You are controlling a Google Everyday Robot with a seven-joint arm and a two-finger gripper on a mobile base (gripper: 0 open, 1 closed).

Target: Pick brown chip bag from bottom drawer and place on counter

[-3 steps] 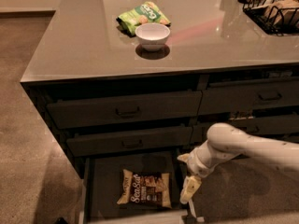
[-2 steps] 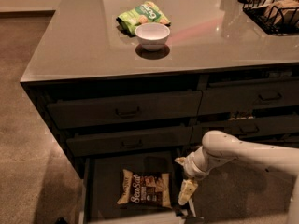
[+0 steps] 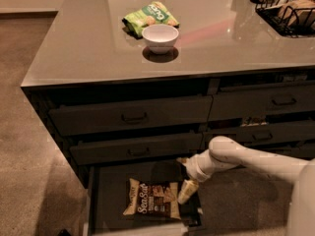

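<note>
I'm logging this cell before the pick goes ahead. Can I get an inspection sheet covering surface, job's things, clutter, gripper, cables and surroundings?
Surface: the counter is glossy grey-beige and sits on a dark cabinet.
Job's things: the brown chip bag lies flat inside the bottom drawer, which is pulled open.
Clutter: a green snack bag and a white bowl sit mid-counter, with a wire basket at the far right corner.
Gripper: the gripper is low in the drawer, at the bag's right edge.
Cables: nothing seen.
Surroundings: the upper drawers are closed, and there is carpet to the left.
</note>
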